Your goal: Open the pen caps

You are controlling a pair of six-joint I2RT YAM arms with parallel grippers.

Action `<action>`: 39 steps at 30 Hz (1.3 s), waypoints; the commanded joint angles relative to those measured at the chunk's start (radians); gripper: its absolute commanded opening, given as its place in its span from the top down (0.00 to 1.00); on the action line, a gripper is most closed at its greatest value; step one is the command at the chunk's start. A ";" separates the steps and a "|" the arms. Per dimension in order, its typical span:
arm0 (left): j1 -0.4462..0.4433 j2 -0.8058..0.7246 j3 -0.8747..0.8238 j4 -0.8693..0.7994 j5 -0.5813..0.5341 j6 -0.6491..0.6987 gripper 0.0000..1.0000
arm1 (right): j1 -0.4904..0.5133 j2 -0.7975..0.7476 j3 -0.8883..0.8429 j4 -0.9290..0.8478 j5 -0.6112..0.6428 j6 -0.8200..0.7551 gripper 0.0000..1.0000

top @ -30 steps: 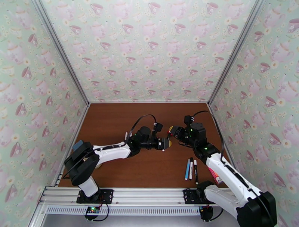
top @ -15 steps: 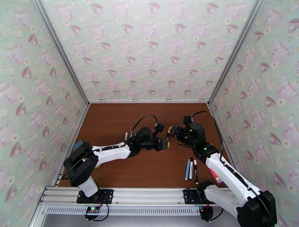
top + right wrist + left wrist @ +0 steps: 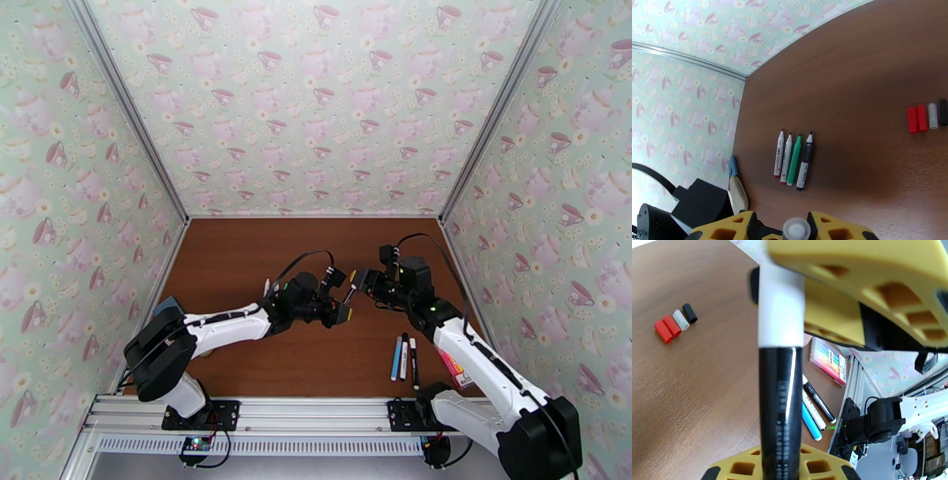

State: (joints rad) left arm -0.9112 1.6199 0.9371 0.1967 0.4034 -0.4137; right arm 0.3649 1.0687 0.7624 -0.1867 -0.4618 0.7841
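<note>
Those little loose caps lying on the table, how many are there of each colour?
Red caps: 2
White cap: 1
Black cap: 1
Total: 4

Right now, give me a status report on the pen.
Left end effector shut on black pen. Right end effector around its white cap, grip unclear. Cap not yet off. Loose caps well aside.
</note>
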 commanded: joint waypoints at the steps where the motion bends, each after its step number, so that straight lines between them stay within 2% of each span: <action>1: -0.014 -0.018 -0.006 -0.038 -0.015 0.033 0.99 | 0.002 0.015 0.029 0.003 -0.057 -0.017 0.60; 4: -0.018 -0.014 0.002 -0.050 -0.027 0.035 0.99 | 0.002 0.024 0.015 0.032 -0.066 -0.003 0.61; 11: -0.018 -0.021 0.001 -0.061 -0.038 0.027 0.99 | 0.002 0.033 -0.012 0.071 -0.061 0.020 0.72; 19: -0.018 -0.010 -0.004 -0.057 -0.031 0.020 0.99 | 0.001 0.060 -0.014 0.087 -0.084 0.022 0.72; 30: -0.020 0.002 0.008 -0.072 -0.037 0.030 0.99 | 0.002 0.078 -0.004 0.070 -0.052 0.019 0.90; 33: -0.031 -0.005 0.017 -0.137 -0.111 0.063 0.99 | 0.002 0.083 0.017 0.006 0.004 0.029 0.92; 37: -0.080 -0.016 0.028 -0.254 -0.361 0.131 0.99 | -0.001 0.088 0.060 -0.093 0.084 0.060 0.94; 39: -0.091 -0.020 0.028 -0.285 -0.420 0.148 0.99 | -0.004 0.081 0.067 -0.112 0.108 0.074 0.95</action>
State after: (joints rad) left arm -0.9878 1.6142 0.9569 0.0608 0.1520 -0.3271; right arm 0.3714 1.1549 0.7734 -0.2481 -0.4446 0.8272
